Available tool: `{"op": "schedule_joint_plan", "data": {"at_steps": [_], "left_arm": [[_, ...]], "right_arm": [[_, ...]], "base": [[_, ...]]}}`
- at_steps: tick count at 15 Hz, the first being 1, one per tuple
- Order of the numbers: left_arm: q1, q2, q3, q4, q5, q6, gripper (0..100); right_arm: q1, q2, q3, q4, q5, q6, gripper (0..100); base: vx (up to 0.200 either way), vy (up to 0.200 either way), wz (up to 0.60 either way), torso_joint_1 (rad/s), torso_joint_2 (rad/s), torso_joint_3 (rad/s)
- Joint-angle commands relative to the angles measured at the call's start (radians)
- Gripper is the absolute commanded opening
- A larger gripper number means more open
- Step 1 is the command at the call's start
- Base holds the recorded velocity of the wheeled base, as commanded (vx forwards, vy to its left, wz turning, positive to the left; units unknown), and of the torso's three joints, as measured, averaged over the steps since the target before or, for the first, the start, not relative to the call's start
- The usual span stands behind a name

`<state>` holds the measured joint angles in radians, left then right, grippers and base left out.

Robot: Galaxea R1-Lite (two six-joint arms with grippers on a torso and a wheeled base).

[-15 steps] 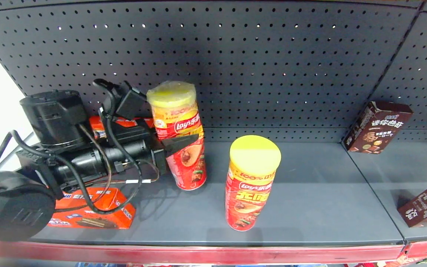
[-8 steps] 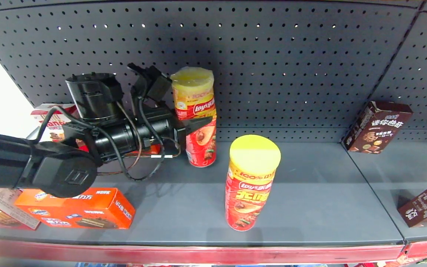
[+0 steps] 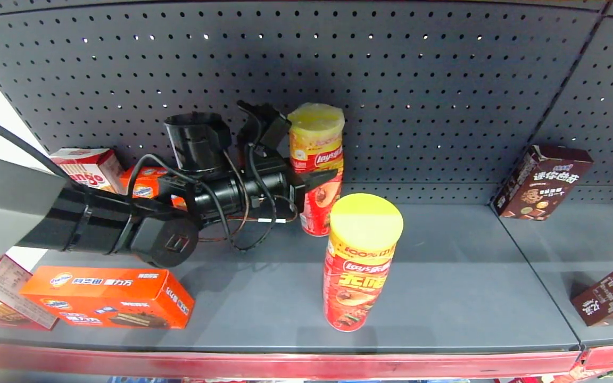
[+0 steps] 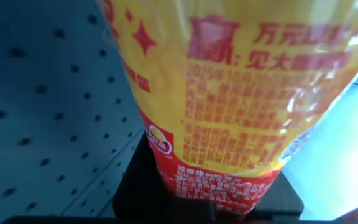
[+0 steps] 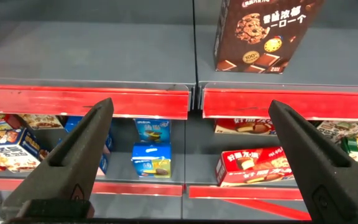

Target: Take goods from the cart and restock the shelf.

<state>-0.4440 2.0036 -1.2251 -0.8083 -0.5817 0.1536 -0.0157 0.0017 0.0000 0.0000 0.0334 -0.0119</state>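
Observation:
My left gripper (image 3: pixel 320 183) is shut on a red and yellow chip can (image 3: pixel 317 162), which it holds upright at the back of the grey shelf (image 3: pixel 445 287), close to the pegboard wall. The left wrist view has that same chip can (image 4: pixel 241 106) pressed close, with the dark fingers (image 4: pixel 148 186) behind its base. A second chip can (image 3: pixel 361 260) with a yellow lid stands upright nearer the front, just right of the held one. My right gripper (image 5: pixel 197 162) is open with nothing in it, facing the red shelf edge (image 5: pixel 86 99) and the lower shelves.
An orange box (image 3: pixel 109 297) lies at the front left, with a white and red box (image 3: pixel 85 167) and another orange box (image 3: pixel 149 181) behind the arm. Brown cookie boxes (image 3: pixel 543 181) stand on the right section. Free shelf room lies between the cans and the divider.
My left arm has carried the chip can to the right and deeper onto the shelf, from the left side to just behind the standing can. The standing can has not moved.

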Motion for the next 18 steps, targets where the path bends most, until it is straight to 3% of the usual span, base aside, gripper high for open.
{"op": "schedule_joint_plan", "data": {"at_steps": [1, 10, 11, 16, 18], "left_arm": [[-0.004, 0.035, -0.004, -0.003, 0.0, 0.003, 0], [-0.018, 0.116, -0.047, -0.048, 0.002, 0.006, 0], [-0.019, 0.121, -0.047, -0.051, 0.002, 0.007, 100], [-0.007, 0.06, 0.021, -0.048, 0.017, 0.004, 100], [0.002, 0.009, 0.088, -0.043, 0.026, 0.032, 100]], "right_arm": [[0.0, 0.001, 0.0, 0.0, 0.0, 0.0, 100], [0.0, 0.001, 0.0, 0.0, 0.0, 0.0, 100], [0.0, 0.001, 0.0, 0.0, 0.0, 0.0, 100], [0.0, 0.001, 0.0, 0.0, 0.0, 0.0, 100], [0.0, 0.001, 0.0, 0.0, 0.0, 0.0, 100]], "base": [[0.0, 0.0, 0.0, 0.0, 0.0, 0.0], [0.0, 0.0, 0.0, 0.0, 0.0, 0.0], [0.0, 0.0, 0.0, 0.0, 0.0, 0.0], [0.0, 0.0, 0.0, 0.0, 0.0, 0.0], [0.0, 0.0, 0.0, 0.0, 0.0, 0.0]]}}
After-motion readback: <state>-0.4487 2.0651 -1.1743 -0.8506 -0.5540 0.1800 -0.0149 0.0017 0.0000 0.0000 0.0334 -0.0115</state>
